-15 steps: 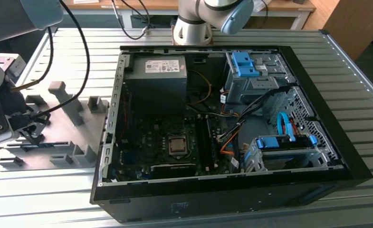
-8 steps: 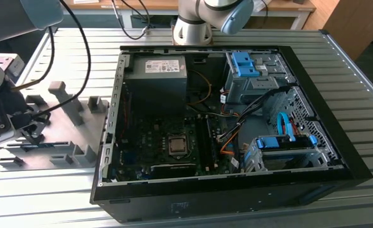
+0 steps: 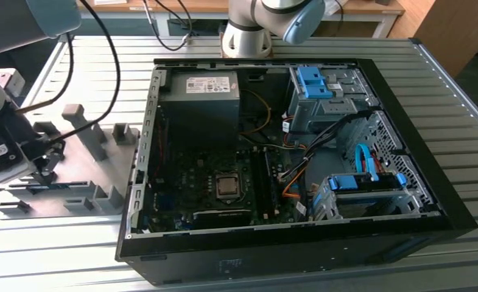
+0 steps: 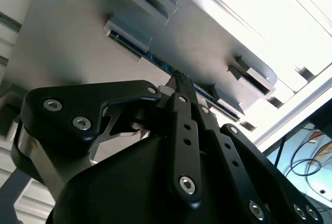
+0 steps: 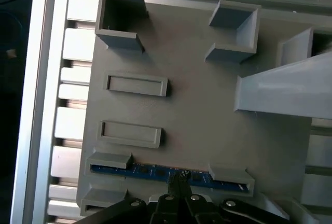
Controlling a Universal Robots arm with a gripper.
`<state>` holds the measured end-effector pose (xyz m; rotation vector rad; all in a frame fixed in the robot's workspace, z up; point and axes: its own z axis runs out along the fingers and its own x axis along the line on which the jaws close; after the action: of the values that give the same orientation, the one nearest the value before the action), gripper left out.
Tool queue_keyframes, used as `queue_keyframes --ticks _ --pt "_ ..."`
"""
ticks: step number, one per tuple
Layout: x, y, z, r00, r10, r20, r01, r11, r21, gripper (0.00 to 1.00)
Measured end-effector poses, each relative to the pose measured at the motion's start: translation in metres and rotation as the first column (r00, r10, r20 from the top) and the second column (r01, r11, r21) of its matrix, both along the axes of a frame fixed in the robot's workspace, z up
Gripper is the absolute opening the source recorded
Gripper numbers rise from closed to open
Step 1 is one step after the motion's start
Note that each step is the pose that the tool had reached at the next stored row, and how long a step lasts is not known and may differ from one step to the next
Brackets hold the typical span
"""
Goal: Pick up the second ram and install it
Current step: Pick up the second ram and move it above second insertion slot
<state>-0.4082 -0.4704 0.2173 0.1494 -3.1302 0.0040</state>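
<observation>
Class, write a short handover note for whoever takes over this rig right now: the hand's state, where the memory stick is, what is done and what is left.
Hand: down at the middle of the memory stick. Whether it grips cannot be told.
Memory stick: on edge in the grey holder, which lies on the exterior view's left of the open computer case.
Done: the hand is at the stick.
Left: the stick is not yet lifted out of the holder, nor fitted in the computer case.
</observation>
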Motion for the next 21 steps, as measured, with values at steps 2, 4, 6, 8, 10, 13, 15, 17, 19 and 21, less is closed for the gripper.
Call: queue_keyframes --ticks 2,4,6,8,10,13,15,17,19,21 --pt "0.0000 0.0000 0.0000 0.9996 0.028 0.0001 -0.028 0.9996 0.0000 0.10" --pt "0.0000 0.0000 0.0000 0.9985 0.054 0.0000 -0.054 0.9985 0.0000 0.10" --pt "0.0000 0.0000 0.0000 0.9968 0.080 0.0001 -0.080 0.9968 0.0000 0.10" --pt "0.0000 0.0000 0.0000 0.9945 0.105 0.0000 -0.105 0.9945 0.0000 0.10" --pt "0.0000 0.0000 0.0000 0.9919 0.127 0.0000 -0.127 0.9919 0.0000 0.10" --pt "0.0000 0.0000 0.0000 0.9875 0.158 0.0000 -0.158 0.9875 0.0000 0.10" --pt "0.0000 0.0000 0.0000 0.9841 0.178 0.0000 -0.178 0.9841 0.0000 0.10" --pt "0.0000 0.0000 -0.0001 0.9802 0.198 0.0001 -0.198 0.9802 0.0000 0.10" --pt "0.0000 0.0000 0.0000 0.9764 0.216 0.0000 -0.216 0.9764 0.0000 0.10" --pt "0.0000 0.0000 0.0000 0.9723 0.234 0.0000 -0.234 0.9723 0.0000 0.10"
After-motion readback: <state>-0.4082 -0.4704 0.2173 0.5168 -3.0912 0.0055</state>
